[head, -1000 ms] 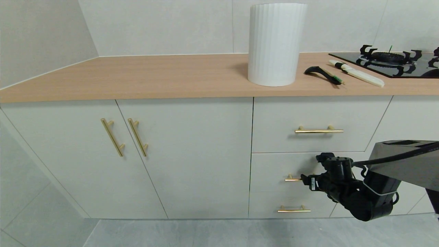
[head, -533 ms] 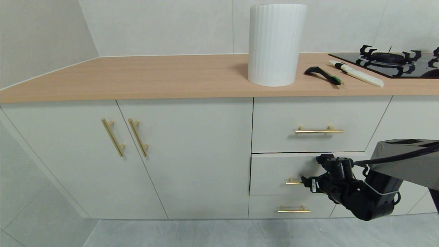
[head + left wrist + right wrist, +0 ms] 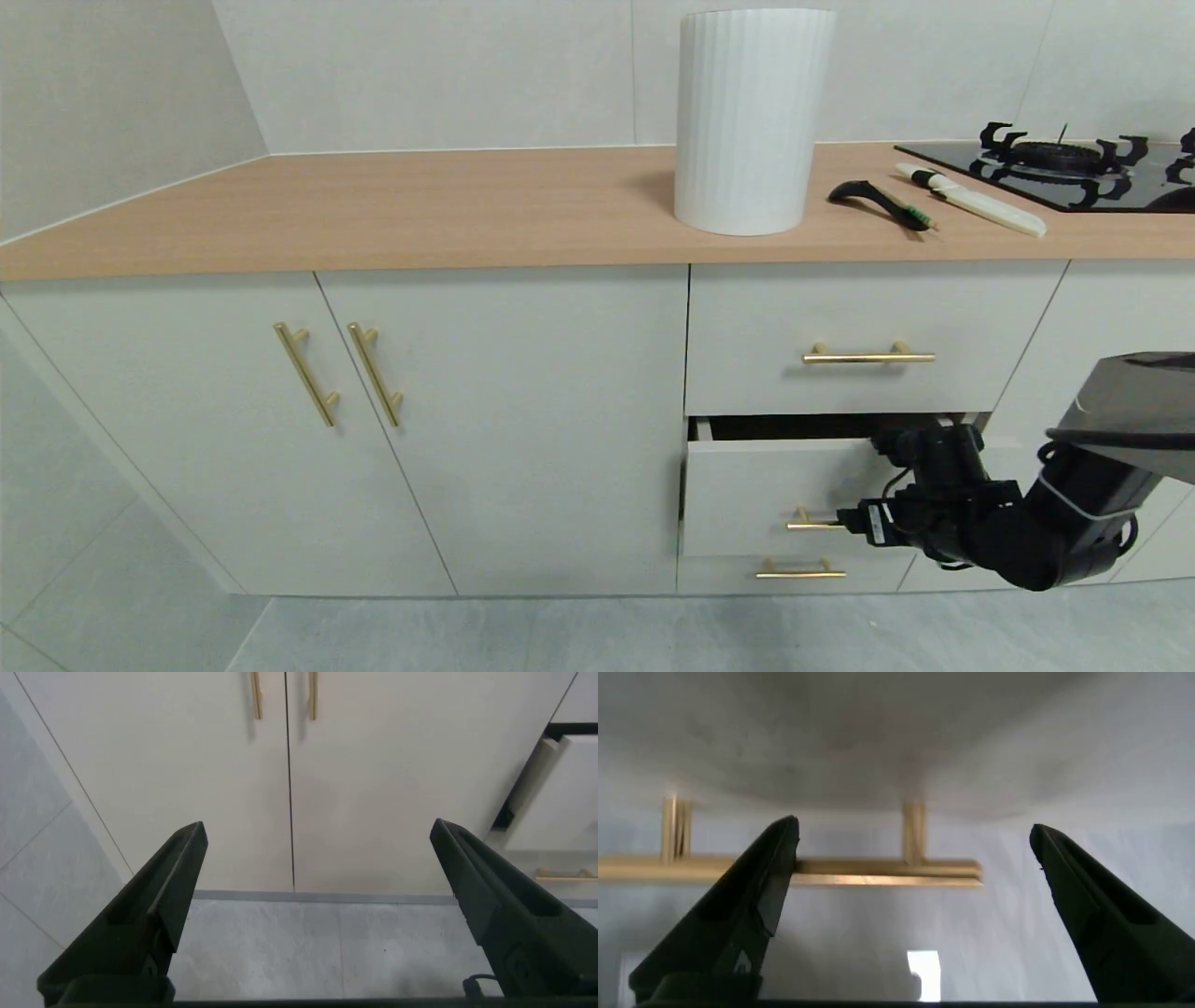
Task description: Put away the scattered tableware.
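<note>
Low before the cabinet's left half, your left claw (image 3: pixel 315 829) is hanging wide open and holding nothing, facing the two cabinet doors (image 3: pixel 523 420). It is probably waiting there because the work is on the other side. Each door is carrying one upright gold handle, two in all.

Up on the countertop (image 3: pixel 420 205), one white ribbed container (image 3: pixel 747 121) is standing close to the front edge, right of the middle. Under it three drawers are stacking up, each with one level gold bar. The top and bottom ones are sitting shut, and the middle drawer (image 3: pixel 756 485) is standing partly out.

Right of the container, the tableware you are tidying is lying near the front edge. There are two pieces, a black-handled utensil (image 3: pixel 878 203) and a white knife (image 3: pixel 971 211), side by side, with the knife just beside the hob (image 3: pixel 1055 173).

Your right claw (image 3: pixel 845 519) is sitting at the middle drawer's handle (image 3: pixel 878 870) with its fingers spread wide, one end of the bar showing between them. I judge you are opening this drawer as the place for both pieces.
</note>
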Tool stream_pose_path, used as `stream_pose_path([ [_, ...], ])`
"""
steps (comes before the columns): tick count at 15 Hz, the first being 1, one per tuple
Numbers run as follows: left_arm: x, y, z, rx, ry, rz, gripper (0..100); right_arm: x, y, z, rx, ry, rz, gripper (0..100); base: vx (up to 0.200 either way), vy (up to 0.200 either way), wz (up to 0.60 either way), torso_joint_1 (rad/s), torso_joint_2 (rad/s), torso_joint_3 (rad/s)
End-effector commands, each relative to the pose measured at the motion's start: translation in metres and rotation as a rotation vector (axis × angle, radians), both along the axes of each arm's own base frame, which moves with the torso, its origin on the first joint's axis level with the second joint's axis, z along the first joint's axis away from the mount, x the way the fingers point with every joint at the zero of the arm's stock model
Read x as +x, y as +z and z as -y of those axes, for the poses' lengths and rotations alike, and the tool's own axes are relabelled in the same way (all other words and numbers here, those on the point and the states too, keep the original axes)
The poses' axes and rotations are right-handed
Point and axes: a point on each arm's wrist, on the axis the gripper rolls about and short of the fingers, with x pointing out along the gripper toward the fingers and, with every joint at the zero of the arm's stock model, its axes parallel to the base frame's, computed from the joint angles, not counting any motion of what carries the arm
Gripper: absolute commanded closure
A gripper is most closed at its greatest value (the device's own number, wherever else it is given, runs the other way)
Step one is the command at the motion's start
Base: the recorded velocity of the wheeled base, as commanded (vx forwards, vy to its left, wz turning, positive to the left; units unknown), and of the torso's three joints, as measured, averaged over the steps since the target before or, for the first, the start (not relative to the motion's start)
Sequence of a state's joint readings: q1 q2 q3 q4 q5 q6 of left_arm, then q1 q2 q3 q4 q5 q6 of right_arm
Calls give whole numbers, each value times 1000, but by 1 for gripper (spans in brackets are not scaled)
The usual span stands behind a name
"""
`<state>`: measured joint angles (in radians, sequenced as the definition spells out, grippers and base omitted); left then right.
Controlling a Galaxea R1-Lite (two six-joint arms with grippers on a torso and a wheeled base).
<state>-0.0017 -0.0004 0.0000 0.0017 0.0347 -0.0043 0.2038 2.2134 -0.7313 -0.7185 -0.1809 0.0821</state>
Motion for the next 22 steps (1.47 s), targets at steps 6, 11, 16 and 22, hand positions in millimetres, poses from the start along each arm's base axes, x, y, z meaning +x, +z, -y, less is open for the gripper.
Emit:
stream_pose_path([
  [6,0,0,0,0,1,0,0,-77,147,-14,109,181,191,0,0,0,0,0,0,0],
  [11,0,0,0,0,1,0,0,-48,109,-29,131,137,199,0,0,0,0,0,0,0],
  [16,0,0,0,0,1,0,0,-24,65,-30,141,99,308,0,0,0,0,0,0,0],
  [22,0,0,0,0,1,0,0,-18,48,-27,121,97,291,0,0,0,0,0,0,0],
])
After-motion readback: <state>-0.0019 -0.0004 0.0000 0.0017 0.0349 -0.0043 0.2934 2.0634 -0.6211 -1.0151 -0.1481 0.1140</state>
